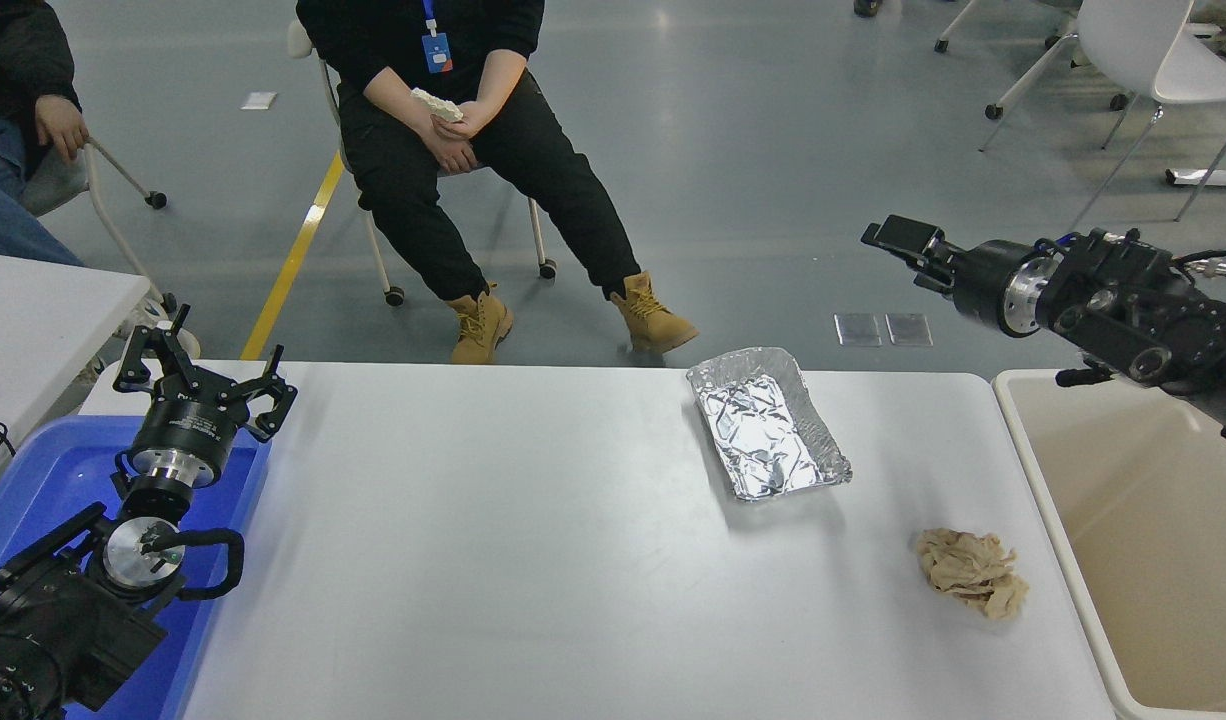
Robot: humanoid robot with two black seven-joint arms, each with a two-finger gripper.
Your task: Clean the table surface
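The table surface (533, 560) is a wide white top. On it lie a crumpled silver foil tray (768, 425) at the back right and a ball of crumpled brown paper (973, 572) near the right edge. My right gripper (901, 240) hangs high beyond the table's far right corner, pointing left, well above and behind the foil tray; I see it edge-on. My left gripper (203, 372) is parked open over a blue tray at the lower left, holding nothing.
A beige bin (1153, 520) stands against the table's right end. The blue tray (43, 470) sits at the left, with a smaller white table (33, 310) behind it. One person (443, 90) sits on a wheeled chair past the far edge, another at the top left.
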